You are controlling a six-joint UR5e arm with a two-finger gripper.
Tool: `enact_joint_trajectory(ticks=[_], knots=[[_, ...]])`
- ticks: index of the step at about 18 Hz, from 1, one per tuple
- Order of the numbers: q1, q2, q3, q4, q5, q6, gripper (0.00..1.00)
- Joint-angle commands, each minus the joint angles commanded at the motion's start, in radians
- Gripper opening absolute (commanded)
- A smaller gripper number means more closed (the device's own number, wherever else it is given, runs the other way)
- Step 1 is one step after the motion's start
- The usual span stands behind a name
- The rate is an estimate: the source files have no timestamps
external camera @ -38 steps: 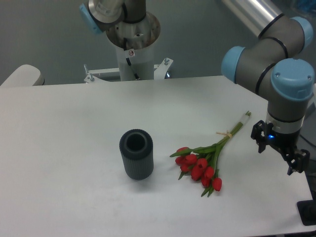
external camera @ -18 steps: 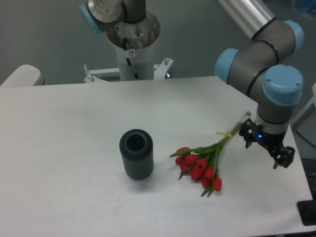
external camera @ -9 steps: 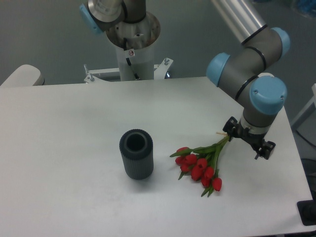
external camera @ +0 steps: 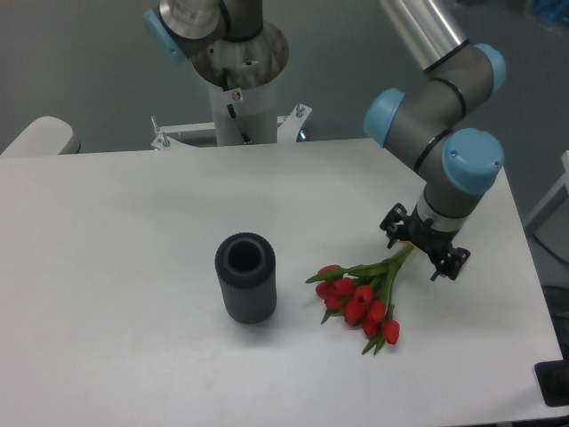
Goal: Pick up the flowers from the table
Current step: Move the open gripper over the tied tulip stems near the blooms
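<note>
I could not read any text, brand or number from my end; the only marking I saw was a small red and white sticker (external camera: 236,94) on the arm's base column (external camera: 240,107), too small to make out.

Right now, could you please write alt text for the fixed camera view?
A robot arm's gripper hangs over the stem end of red flowers lying on a white table. A dark ribbed vase stands upright left of them.
</note>
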Motion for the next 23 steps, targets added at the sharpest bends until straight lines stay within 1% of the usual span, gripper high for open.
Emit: enact_joint_trajectory(ticks=[2,5,6,8,9,12,17,19,21,23], knots=[[-0.005,0.009,-0.009,-0.001,0.0,-0.008,1.0],[-0.005,0.006,-0.029,0.005,-0.002,-0.011,1.0],[-0.005,0.002,-0.038,0.021,-0.005,-0.011,1.0],[-0.003,-0.009,-0.069,0.106,-0.014,-0.011,1.0],[-0.003,-0.015,-0.074,0.126,-0.014,-0.012,1.0],[-0.008,-0.018,-0.074,0.132,-0.015,-0.026,1.0],[-0.012,-0.02,-0.097,0.144,-0.015,-0.029,1.0],[-0.015,-0.029,-0.101,0.15,-0.017,-0.029,1.0],[-0.02,-0.035,-0.104,0.179,-0.02,-0.04,1.0],[-0.037,-0.047,-0.094,0.184,-0.02,-0.069,1.0]])
